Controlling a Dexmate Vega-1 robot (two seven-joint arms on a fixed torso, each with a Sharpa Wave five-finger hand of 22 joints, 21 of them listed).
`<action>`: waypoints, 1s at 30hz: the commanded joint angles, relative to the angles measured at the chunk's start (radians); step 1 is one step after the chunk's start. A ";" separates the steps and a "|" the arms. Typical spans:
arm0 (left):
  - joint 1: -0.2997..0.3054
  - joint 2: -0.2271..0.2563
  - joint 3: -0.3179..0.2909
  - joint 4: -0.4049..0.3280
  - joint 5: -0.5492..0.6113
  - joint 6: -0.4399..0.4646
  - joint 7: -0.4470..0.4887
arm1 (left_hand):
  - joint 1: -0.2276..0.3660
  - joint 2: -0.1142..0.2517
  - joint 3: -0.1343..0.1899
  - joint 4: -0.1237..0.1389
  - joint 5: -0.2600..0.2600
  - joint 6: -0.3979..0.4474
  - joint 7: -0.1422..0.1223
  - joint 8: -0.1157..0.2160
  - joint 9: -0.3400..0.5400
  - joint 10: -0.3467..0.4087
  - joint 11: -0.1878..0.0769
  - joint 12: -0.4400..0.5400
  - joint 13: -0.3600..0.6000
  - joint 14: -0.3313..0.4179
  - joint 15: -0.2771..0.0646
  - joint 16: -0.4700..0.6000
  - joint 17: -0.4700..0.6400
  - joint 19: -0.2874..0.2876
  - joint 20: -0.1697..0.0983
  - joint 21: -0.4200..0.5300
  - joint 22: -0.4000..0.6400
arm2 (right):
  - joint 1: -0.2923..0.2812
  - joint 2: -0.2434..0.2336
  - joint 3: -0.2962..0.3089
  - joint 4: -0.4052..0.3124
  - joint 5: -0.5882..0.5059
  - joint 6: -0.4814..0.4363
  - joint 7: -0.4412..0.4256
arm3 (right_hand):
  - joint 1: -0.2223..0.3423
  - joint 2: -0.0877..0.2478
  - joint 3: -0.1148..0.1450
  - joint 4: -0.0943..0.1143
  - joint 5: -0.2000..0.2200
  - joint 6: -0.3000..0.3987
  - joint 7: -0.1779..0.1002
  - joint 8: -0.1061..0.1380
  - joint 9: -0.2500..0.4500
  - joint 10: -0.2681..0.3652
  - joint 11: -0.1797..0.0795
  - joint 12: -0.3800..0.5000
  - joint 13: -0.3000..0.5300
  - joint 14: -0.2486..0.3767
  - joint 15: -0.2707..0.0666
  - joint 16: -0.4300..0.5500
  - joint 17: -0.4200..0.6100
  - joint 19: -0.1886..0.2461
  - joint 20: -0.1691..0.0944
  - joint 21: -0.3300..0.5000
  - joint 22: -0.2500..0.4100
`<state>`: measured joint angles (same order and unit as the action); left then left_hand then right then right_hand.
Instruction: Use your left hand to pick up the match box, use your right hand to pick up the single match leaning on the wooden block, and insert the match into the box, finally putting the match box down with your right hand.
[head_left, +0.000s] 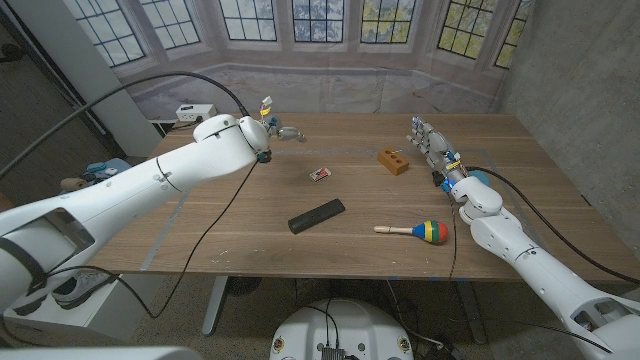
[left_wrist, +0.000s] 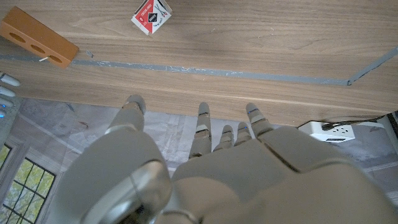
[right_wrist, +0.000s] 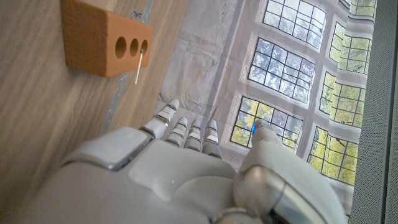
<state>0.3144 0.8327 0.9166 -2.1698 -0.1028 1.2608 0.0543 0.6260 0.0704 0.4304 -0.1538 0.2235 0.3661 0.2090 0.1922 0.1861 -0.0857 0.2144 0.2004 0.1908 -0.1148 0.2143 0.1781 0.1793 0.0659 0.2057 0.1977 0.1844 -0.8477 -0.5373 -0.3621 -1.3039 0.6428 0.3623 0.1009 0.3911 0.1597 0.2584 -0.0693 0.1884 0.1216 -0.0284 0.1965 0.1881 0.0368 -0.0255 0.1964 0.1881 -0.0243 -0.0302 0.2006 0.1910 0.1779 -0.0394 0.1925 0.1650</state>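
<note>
1. Lying on the wooden table (head_left: 250, 240) near its middle, the match box (head_left: 320, 174) shows its red and white face up, with nothing touching it; the left wrist view shows it too, sitting slightly askew to the grain of the boards.
2. Just to the robot's right of it, and a little farther back, stands the wooden block (head_left: 393, 161), an orange-brown piece with round holes along one face.
3. Across the top of the block lies the single match (right_wrist: 140, 67), a thin pale stick, seen clearly from the right wrist.
4. The right hand (head_left: 431, 143) hangs just beside the block on its far right side, apart from it, holding nothing, fingers stretched out straight and close together with the thumb set off to the side.
5. The left hand (head_left: 281, 132) is near the table's back edge, well apart from the match box, empty, its fingers extended with small gaps between them.
6. Nearer the front edge lie a black rectangular bar (head_left: 316, 215), set at a slant, and a maraca (head_left: 414, 231) with a pale wooden handle and a head in red, yellow, green and blue.
7. Behind the table, tall leaded windows (head_left: 318, 20) run across the room.
</note>
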 joint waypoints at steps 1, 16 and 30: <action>-0.118 -0.047 0.131 0.056 0.011 0.043 -0.015 | 0.014 0.013 -0.009 -0.002 0.008 0.002 0.001 -0.001 0.002 -0.002 0.005 0.004 0.001 -0.008 0.002 0.009 0.004 -0.006 0.004 0.009 0.002 | 0.000 0.017 0.008 0.029 0.018 0.034 0.020 | 0.014 -0.001 0.003 -0.006 0.000 0.010 0.000 0.010 0.003 0.008 -0.003 0.002 0.004 0.008 -0.013 0.006 0.002 0.012 -0.032 0.005 0.004; -0.231 -0.100 0.283 0.127 0.040 0.071 -0.035 | 0.026 0.028 -0.044 0.000 0.012 0.018 0.001 0.000 0.003 0.010 0.005 0.004 0.001 0.005 0.002 0.009 0.005 0.000 0.004 0.014 0.004 | -0.021 0.020 0.026 0.027 0.033 0.060 0.015 | 0.014 0.000 0.004 -0.009 -0.001 0.019 0.000 0.011 0.003 0.008 -0.003 0.001 0.004 0.008 -0.012 0.006 0.002 0.013 -0.031 0.004 0.004; -0.280 -0.125 0.350 0.163 0.029 0.109 -0.040 | 0.035 0.033 -0.055 -0.001 0.018 0.029 0.001 0.001 0.004 0.022 0.006 0.005 0.001 0.013 0.002 0.009 0.005 0.005 0.004 0.015 0.005 | -0.029 0.017 0.032 0.020 0.041 0.063 0.022 | 0.015 0.000 0.005 -0.011 -0.002 0.023 0.000 0.011 0.003 0.007 -0.002 0.000 0.004 0.007 -0.012 0.006 0.003 0.013 -0.030 0.003 0.004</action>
<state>0.0822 0.7290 1.2027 -2.0416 -0.0656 1.3466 0.0216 0.6521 0.0964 0.3830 -0.1543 0.2353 0.3860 0.2107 0.1924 0.1862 -0.0675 0.2179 0.2004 0.1910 -0.1069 0.2144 0.1781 0.1792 0.0660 0.2055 0.2045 0.1843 -0.8711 -0.5177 -0.3353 -1.2768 0.6763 0.4221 0.1169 0.3951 0.1637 0.2640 -0.0748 0.1885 0.1323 -0.0284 0.2035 0.1881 0.0368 -0.0255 0.1964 0.1881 -0.0243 -0.0302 0.2006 0.1910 0.1779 -0.0394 0.1925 0.1650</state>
